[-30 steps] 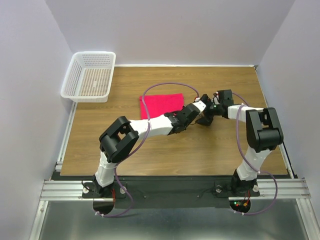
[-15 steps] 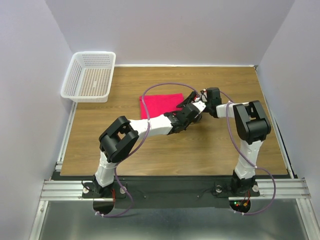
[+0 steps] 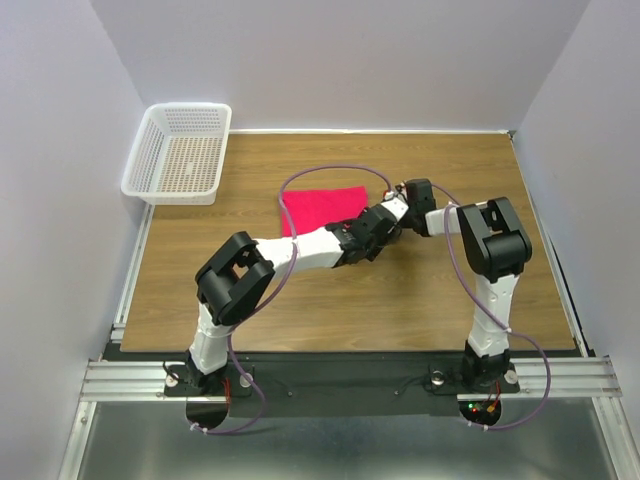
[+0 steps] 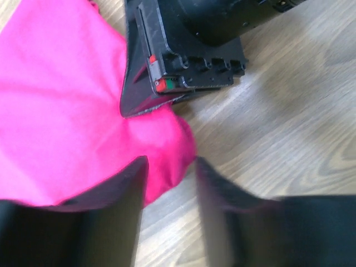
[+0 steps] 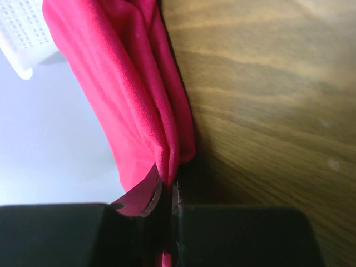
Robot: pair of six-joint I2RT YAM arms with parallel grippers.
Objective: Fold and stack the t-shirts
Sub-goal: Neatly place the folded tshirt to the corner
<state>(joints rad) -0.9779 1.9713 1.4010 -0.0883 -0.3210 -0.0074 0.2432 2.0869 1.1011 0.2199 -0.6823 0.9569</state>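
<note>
The crimson-pink t-shirt lies folded on the wooden table, left of centre. Both grippers meet at its right edge. My right gripper is shut on the t-shirt; in the right wrist view the bunched cloth runs into the closed fingertips. My left gripper stands open just beside it, and a corner of the t-shirt lies between its blurred fingers without being pinched. In the left wrist view the right gripper's dark finger rests on the cloth.
A white mesh basket stands at the table's back left corner, also glimpsed in the right wrist view. Purple cables loop over both arms. Walls close in the table at the back and both sides.
My right gripper moved left to the t-shirt's right edge and shut on the cloth. My left gripper, shut before, has opened and let go of the corner.
</note>
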